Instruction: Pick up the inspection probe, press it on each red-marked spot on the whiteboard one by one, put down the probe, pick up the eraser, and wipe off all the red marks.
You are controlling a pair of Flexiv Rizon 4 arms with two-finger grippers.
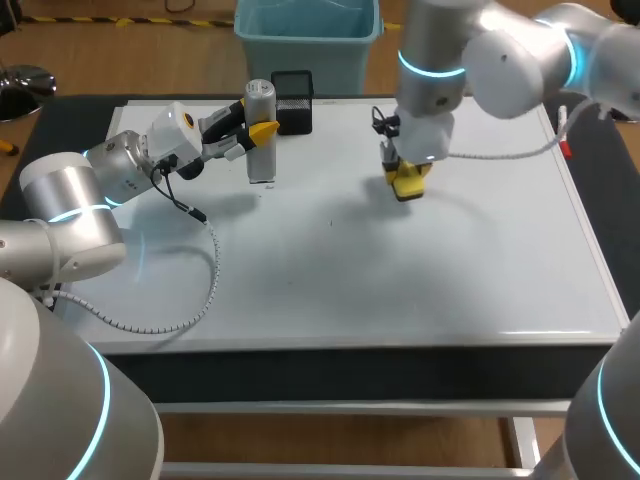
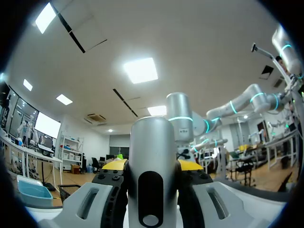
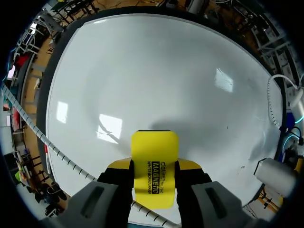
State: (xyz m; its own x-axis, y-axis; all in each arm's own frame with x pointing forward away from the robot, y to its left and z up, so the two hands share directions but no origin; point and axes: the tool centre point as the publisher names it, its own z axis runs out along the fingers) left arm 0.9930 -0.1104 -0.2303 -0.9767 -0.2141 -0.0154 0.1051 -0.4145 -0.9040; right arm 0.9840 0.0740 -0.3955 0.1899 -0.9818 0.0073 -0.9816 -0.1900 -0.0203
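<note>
The inspection probe (image 1: 261, 135), a silver cylinder with a black slot (image 2: 152, 180), is held upright in the air above the far left of the whiteboard (image 1: 400, 270). My left gripper (image 1: 258, 131) (image 2: 152, 166) is shut on it from both sides. My right gripper (image 1: 408, 180) (image 3: 154, 167) is shut on the yellow eraser (image 1: 410, 183) (image 3: 154, 159), which hangs low over the board's far middle. The whiteboard (image 3: 156, 71) ahead of the eraser shows only white. I see no red marks in any view, only a tiny dark speck (image 1: 332, 222).
A black holder (image 1: 292, 101) sits at the board's far edge, just right of the probe. A white coiled cable (image 1: 190, 300) from my left arm lies over the board's left side. A red pen (image 1: 566, 149) lies at the board's right edge.
</note>
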